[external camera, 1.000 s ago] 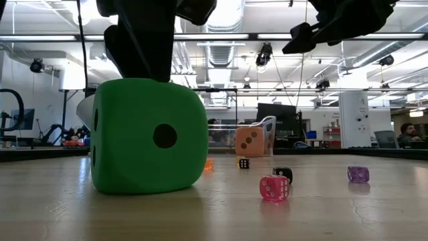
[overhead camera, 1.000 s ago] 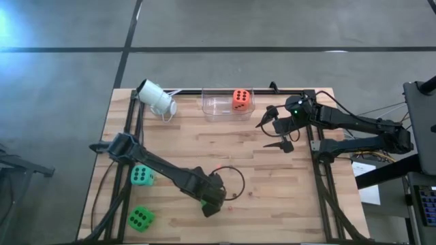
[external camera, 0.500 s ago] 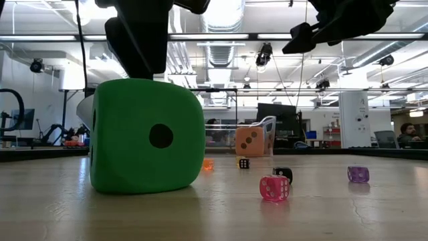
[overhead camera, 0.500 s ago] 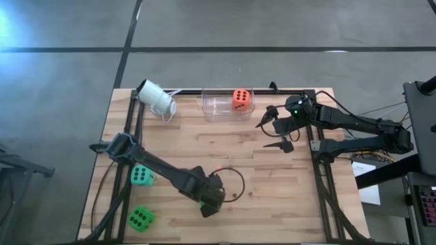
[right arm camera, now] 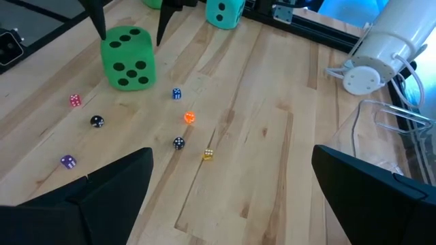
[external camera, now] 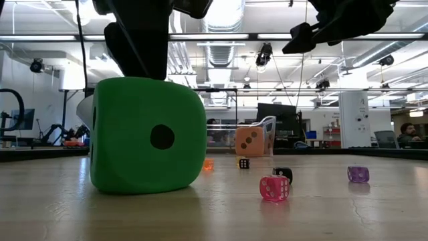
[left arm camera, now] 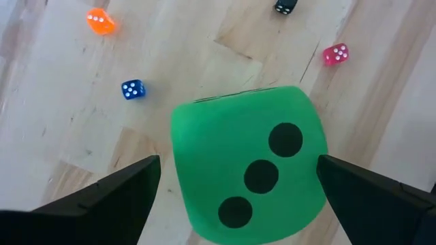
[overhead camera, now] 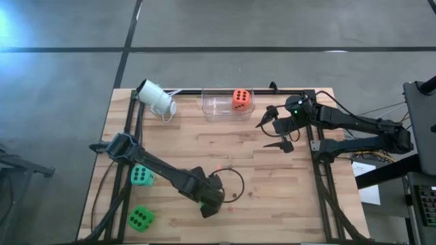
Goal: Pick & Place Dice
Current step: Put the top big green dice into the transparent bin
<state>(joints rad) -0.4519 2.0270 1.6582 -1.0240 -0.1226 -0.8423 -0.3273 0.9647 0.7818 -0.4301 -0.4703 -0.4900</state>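
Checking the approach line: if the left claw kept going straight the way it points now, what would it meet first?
The left claw, open, points down at a green die sitting between its fingers. It would likely meet that die's three-pip face first, though the gap is hard to judge.

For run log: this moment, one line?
left gripper open over green die | right gripper open, idle | orange-red die in clear bin

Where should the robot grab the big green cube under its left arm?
Probably from straight above, on two opposite flat sides of the green die. It sits flat on the table, and the left gripper's open fingers already straddle it.
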